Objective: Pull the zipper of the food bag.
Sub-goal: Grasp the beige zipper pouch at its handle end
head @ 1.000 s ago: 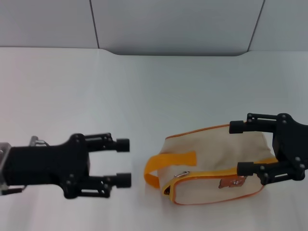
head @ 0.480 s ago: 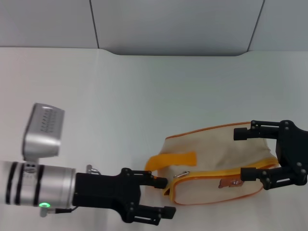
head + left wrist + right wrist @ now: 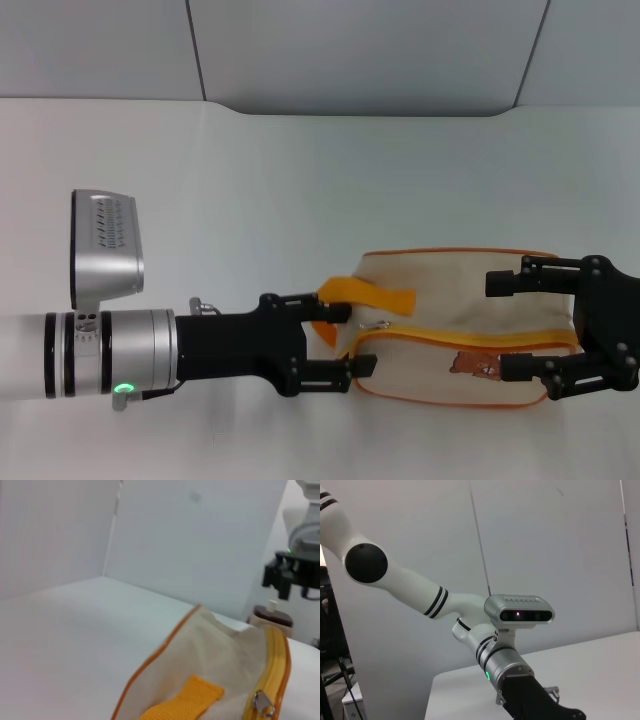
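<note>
We see the zipper (image 3: pixel 377 324) as a small silver tab at the left end of the orange zip line, on the cream bag (image 3: pixel 460 300) (orange piping, bear patch) lying on the white table (image 3: pixel 250 200). The left gripper (image 3: pixel 345 340) has its fingers spread around that end, by the orange strap (image 3: pixel 365 295). The right gripper (image 3: pixel 500 325), fingers parted, hovers above the bag's other end.
</note>
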Tool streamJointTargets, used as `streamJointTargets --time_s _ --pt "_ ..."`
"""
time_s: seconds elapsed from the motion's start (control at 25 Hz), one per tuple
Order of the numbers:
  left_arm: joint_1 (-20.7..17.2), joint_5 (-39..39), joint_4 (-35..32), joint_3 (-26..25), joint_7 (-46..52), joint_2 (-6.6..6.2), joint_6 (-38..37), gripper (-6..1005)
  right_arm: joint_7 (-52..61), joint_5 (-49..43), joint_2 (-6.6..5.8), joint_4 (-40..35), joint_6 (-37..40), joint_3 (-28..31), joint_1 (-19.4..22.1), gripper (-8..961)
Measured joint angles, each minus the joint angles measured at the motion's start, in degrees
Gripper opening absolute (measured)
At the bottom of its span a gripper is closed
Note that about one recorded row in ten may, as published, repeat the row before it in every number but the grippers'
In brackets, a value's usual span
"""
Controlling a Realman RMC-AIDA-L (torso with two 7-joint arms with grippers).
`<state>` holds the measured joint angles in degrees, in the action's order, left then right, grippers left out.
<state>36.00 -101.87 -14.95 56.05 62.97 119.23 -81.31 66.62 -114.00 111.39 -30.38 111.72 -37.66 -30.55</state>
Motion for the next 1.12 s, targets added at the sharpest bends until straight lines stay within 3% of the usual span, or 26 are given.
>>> streamJointTargets --time_s 0.44,0.72,0.84,1.12 --pt "0.3 3.0 4.3 1.1 -6.6 0.04 0.1 753 0.0 0.0 0.14 -0.1 -0.1 0.2 0.1 812" --pt "0.8 4.7 6.4 0.9 -9.2 0.04 4.3 751 0.0 0.1 0.17 -0.1 0.0 0.2 0.1 808" --pt "0.8 5.7 6.5 0.8 -9.4 0.04 4.5 568 0.3 0.2 0.10 -0.2 0.0 0.2 0.1 806" --pt "1.9 6.0 6.7 0.9 -9.5 0.04 4.1 248 0.4 0.7 0.07 -0.3 -0.9 0.4 0.1 802"
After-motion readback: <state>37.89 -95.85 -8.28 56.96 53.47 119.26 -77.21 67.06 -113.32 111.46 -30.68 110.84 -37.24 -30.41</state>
